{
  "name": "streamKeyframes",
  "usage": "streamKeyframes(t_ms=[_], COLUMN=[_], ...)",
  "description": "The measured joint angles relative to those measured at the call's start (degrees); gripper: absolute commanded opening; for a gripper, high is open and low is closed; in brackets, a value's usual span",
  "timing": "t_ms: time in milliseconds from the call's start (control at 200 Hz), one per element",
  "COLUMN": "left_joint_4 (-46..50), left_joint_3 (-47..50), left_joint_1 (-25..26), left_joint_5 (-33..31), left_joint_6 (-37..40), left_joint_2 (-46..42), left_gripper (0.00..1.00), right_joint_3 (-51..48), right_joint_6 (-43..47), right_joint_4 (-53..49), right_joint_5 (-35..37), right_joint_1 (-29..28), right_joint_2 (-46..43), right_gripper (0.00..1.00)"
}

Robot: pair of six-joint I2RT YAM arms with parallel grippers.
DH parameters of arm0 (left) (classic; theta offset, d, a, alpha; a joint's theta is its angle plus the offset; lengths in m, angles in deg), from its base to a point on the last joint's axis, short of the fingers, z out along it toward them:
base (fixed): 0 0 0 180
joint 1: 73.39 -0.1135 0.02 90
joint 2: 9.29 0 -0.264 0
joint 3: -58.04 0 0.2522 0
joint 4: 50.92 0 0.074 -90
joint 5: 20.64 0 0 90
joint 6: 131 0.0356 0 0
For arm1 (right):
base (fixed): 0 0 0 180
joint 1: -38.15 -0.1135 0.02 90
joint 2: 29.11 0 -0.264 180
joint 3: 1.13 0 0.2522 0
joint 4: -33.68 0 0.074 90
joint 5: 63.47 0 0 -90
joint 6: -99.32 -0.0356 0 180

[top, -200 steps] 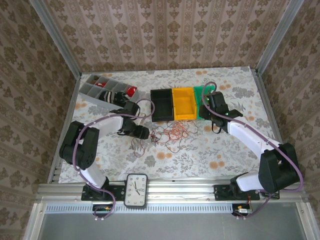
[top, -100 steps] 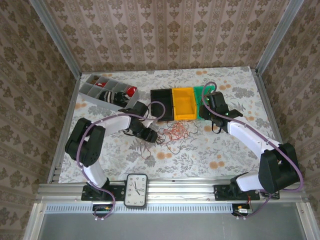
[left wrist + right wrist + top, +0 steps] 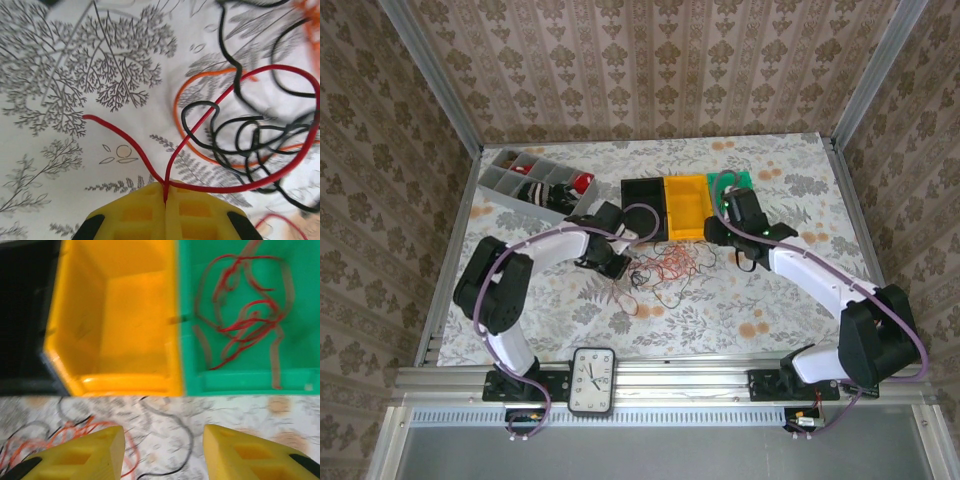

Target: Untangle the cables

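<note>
The cables lie as a tangle of red, orange and dark wires on the floral table in front of the bins. My left gripper is at the tangle's left edge. In the left wrist view its yellow fingers are pressed together on a red cable, which loops out over black cables and an orange one. My right gripper stands open above the table, just in front of the yellow and green bins, with nothing between its fingers. Red cables lie in the green bin.
A black bin, a yellow bin and a green bin stand in a row at the back. A grey divided tray is at the back left. A clock sits at the near edge.
My left gripper has moved right into the tangle and shut on the red cable. My right gripper has shifted a little left, in front of the bins, still open.
</note>
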Motion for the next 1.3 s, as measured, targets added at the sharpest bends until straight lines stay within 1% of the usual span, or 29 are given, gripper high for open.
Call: streamKeyframes(t_ms=[115, 220, 390, 475, 650, 750, 865, 1065, 1300], left_joint_4=[0.7, 4.0, 9.1, 11.3, 12.7, 13.1, 13.0, 13.1, 13.1], left_joint_3=[-0.2, -2.8, -8.7, -10.1, -11.5, -13.7, -15.3, -15.3, -15.3], left_joint_1=[-1.0, -2.5, -3.6, -3.5, -3.7, -3.9, -3.9, -3.1, -1.9], left_joint_5=[3.4, 7.6, 14.8, 17.1, 19.1, 21.0, 22.5, 23.0, 23.0], left_joint_6=[1.3, 3.2, 5.8, 6.6, 6.9, 6.8, 6.9, 6.8, 6.8], left_joint_2=[-6.4, -11.5, -13.5, -13.5, -13.5, -13.5, -13.5, -13.4, -13.4], left_gripper=[0.00, 0.00, 0.00, 0.00, 0.00, 0.00, 0.00, 0.00, 0.00], right_joint_3=[-0.4, -0.4, -0.4, -0.4, -1.7, -2.6, -3.0, -4.7, -4.2], right_joint_6=[1.6, 2.4, 2.9, 3.4, 3.7, 3.9, 5.0, 7.2, 9.2], right_joint_4=[1.1, 2.8, 3.7, 4.3, 6.1, 6.4, 8.2, 11.0, 11.9], right_joint_5=[-2.4, -4.8, -7.3, -8.2, -8.3, -9.6, -14.0, -21.7, -30.7], right_joint_1=[-4.3, -6.5, -7.2, -7.5, -7.3, -6.3, -5.7, -6.3, -6.7], right_joint_2=[0.1, 1.6, 5.2, 6.6, 6.2, 4.7, 3.0, -1.7, -0.8], right_gripper=[0.46, 0.46, 0.46, 0.46, 0.47, 0.47, 0.48, 0.48, 0.47])
